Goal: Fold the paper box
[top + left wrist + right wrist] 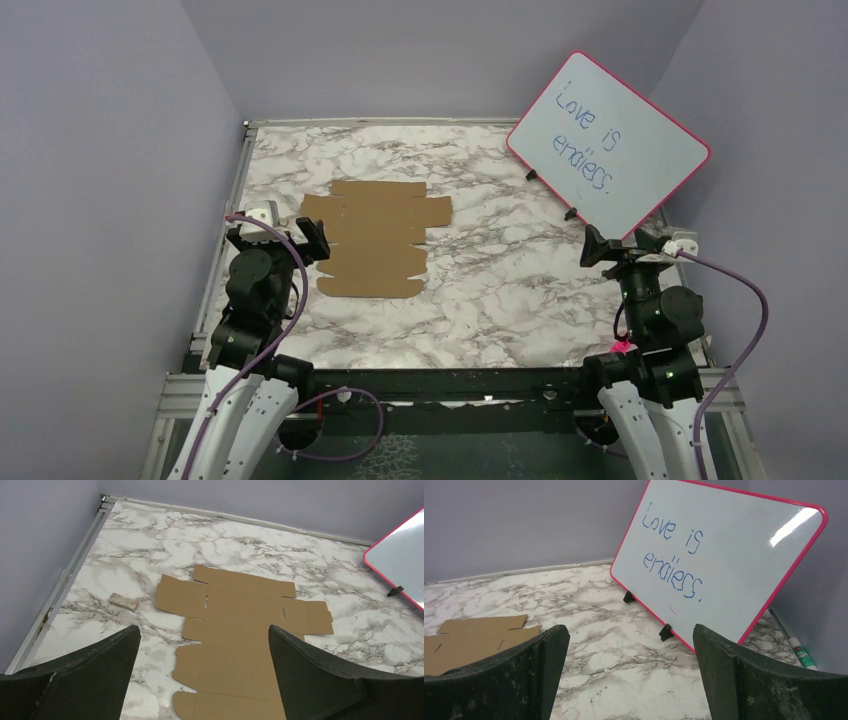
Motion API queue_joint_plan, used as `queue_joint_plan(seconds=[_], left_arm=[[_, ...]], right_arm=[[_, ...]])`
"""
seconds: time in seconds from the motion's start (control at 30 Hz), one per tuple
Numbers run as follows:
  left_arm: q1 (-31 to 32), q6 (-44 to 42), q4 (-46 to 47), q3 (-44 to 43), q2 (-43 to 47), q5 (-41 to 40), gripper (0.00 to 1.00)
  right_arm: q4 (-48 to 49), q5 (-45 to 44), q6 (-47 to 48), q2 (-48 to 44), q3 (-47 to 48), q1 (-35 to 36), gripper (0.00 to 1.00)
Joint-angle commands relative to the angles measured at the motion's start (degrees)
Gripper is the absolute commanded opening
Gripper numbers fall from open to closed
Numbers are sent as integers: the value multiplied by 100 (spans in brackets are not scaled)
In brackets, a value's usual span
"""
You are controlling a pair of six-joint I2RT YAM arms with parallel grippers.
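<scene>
Brown paper box (375, 240) lies flat while left pincer (202, 640) and right pincer (630, 640) gape wide, empty.

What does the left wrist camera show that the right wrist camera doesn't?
Only the left wrist: most of the cardboard box blank, flat with slots and flaps, and a small tan scrap left of it. Only the right wrist: the writing on the whiteboard, "Love is endless.", and a marker lying by the wall. Both: the marble table, part of the blank, and the pink-framed board.
</scene>
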State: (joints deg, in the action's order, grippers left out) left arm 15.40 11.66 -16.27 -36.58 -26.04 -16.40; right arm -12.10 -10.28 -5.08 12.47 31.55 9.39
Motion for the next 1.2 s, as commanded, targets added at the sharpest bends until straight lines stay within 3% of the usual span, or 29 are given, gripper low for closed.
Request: queue_joint_plan(seconds=[0.0,0.6,0.87,1.17], left_arm=[[25,-93,185,89,-33,87,99],[30,26,-69,-7,-734,301,99],[25,616,-411,-328,-2087,805,99],[17,527,-140,-1088,-4108,1630,99]], right_arm=[[23,-61,16,36,101,29,100],[38,254,-71,88,86,32,100],[72,507,-48,91,76,28,100],[86,485,-91,-67,40,28,100]])
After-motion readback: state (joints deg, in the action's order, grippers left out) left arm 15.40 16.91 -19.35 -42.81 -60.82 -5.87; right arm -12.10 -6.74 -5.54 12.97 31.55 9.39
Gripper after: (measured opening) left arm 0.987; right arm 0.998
